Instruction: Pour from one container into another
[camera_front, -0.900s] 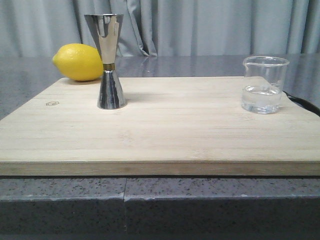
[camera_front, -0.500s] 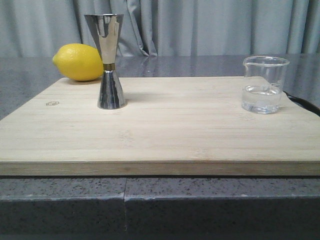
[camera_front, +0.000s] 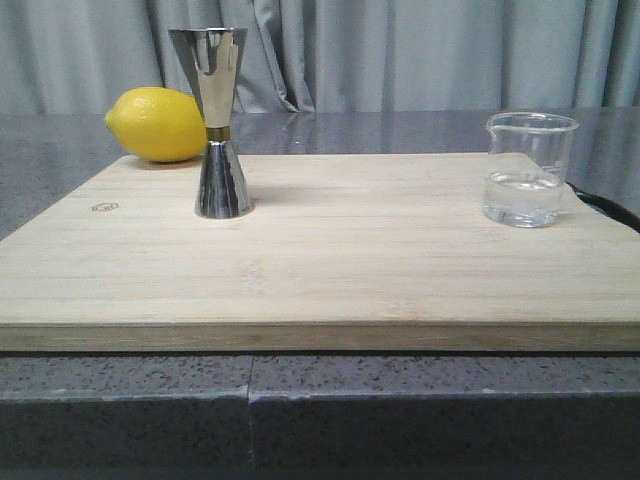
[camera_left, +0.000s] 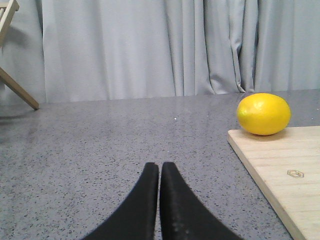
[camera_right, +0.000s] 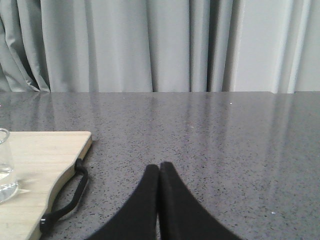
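Beaker (camera_front: 530, 168), clear glass and roughly a third full of water, stands upright at three o'clock on the cutting board (camera_front: 330, 260); the steel jigger (camera_front: 219, 122) stands at ten o'clock, well apart from it, with a lemon (camera_front: 157, 124) just behind. Both sets of fingers, left (camera_left: 159, 172) and right (camera_right: 159, 172), are pressed together, holding nothing, out over the grey worktop (camera_left: 100, 145) beside the board.

Likely trouble: the jigger is tall on a narrow foot, so a nudge could topple it, and its mouth is wider than its foot.

Count: one beaker, one jigger, one lemon, one board.
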